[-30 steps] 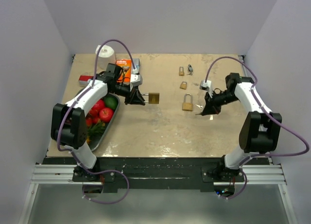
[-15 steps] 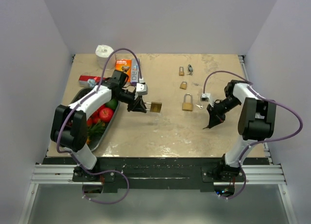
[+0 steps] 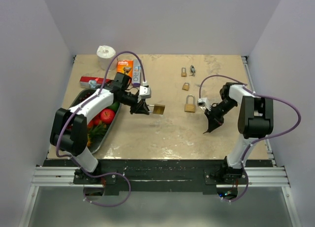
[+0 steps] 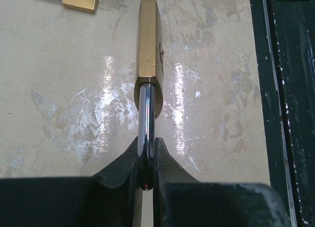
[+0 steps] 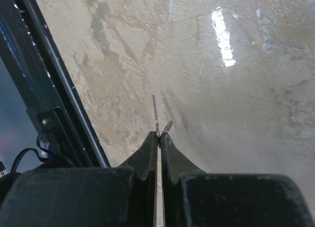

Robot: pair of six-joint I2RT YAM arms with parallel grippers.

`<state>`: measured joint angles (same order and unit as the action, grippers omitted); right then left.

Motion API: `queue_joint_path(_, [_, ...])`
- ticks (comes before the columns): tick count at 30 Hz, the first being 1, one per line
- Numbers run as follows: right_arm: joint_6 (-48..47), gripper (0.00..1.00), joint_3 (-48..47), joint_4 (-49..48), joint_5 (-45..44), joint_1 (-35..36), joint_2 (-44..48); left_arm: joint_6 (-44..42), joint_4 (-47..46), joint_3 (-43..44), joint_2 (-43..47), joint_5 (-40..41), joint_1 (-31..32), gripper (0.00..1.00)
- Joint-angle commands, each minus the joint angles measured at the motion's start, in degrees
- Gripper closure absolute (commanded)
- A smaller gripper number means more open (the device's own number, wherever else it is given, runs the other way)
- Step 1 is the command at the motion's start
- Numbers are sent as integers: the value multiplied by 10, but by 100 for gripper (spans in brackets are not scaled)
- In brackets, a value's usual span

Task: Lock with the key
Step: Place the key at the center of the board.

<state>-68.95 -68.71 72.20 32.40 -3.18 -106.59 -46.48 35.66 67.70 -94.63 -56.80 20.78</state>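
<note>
A brass padlock (image 3: 158, 109) hangs above the table left of centre, and my left gripper (image 3: 142, 108) is shut on its steel shackle. In the left wrist view the shackle (image 4: 146, 113) runs straight out from between the jaws of the left gripper (image 4: 146, 144) to the brass body (image 4: 148, 40), seen edge-on. My right gripper (image 3: 210, 126) hovers at the right, pointing toward the near edge. It is shut on a thin silver key (image 5: 155, 113), whose blade sticks out past the tips of the right gripper (image 5: 160, 137).
Three more padlocks lie on the table: a large one (image 3: 189, 105) and two small ones (image 3: 186, 86), (image 3: 183, 72), with loose keys (image 3: 192, 69) beside them. A metal tray (image 3: 93, 145) of fruit sits at the left. A tissue roll (image 3: 106, 52) and orange box (image 3: 124, 67) stand behind.
My left gripper carried the padlock slightly right and toward the near edge. My right gripper swung round and moved nearer the front edge, key still pinched.
</note>
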Motion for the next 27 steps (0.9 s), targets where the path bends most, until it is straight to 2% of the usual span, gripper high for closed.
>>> queue_joint_path(1, [9,100,-3,-29,-23,3,-9,-4,-43,9,38,-42,2,100])
queue_joint_path(4, [15,92,-11,-42,-27,5,-26,-5,-43,10,36,-41,3,100])
queue_joint_path(7, [22,73,-18,-54,-28,5,-31,-4,-42,11,33,-39,4,100])
queue_joint_path(8, [23,64,-22,-57,-27,5,-31,-4,-40,12,32,-39,4,100])
queue_joint_path(12, [32,47,-33,-61,-21,5,-24,-2,-39,15,29,-38,6,100])
queue_joint_path(16, [57,39,-63,-65,-2,5,4,13,-31,36,15,-33,11,100])
queue_joint_path(18, [72,35,-88,-72,26,5,35,47,-31,49,0,-34,16,100])
queue_joint_path(19, [79,29,-95,-79,39,5,47,60,-31,65,-8,-34,20,100])
queue_joint_path(20, [85,22,-100,-103,48,5,77,71,-24,74,-26,-32,28,100])
queue_joint_path(22, [112,18,-93,-145,52,24,113,101,-14,105,-59,-28,38,100])
queue_joint_path(24, [145,16,-60,-232,52,54,187,147,-8,128,-84,-26,52,100])
queue_joint_path(27, [188,6,19,-382,45,100,297,166,38,191,-140,-49,62,100])
